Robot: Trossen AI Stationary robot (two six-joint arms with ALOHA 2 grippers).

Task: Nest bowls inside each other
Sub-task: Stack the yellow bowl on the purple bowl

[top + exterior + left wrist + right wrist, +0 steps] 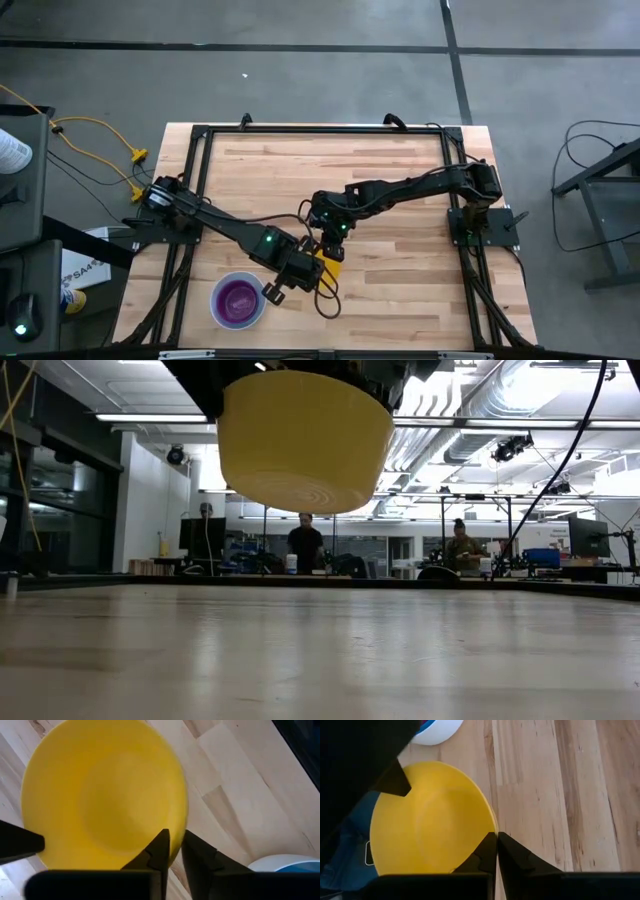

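Observation:
A yellow bowl [305, 440] hangs upright, well clear of the table, near the middle of its front part [331, 268]. My right gripper [497, 847] is shut on the bowl's far rim. My left gripper [175, 845] stands at the bowl's left rim, slightly open: one finger [159, 851] is inside the bowl and the other [200, 856] outside, with the rim in the narrow gap. A stack of bowls [238, 300] rests on its base near the front edge, white outside and purple on top. My right gripper pinches the yellow bowl's rim [492, 827] on the far side, one finger [485, 851] inside the bowl and one outside. The fingers slant down from the far side. The bowl hangs upright below them, lifted clear of the table.
The white bowl of the stack [285, 865] lies close to the left of the lifted bowl and also shows in the right wrist view [437, 730]. The bare wooden tabletop [400, 270] stretches to the right and the far side. People stand in the room beyond the table.

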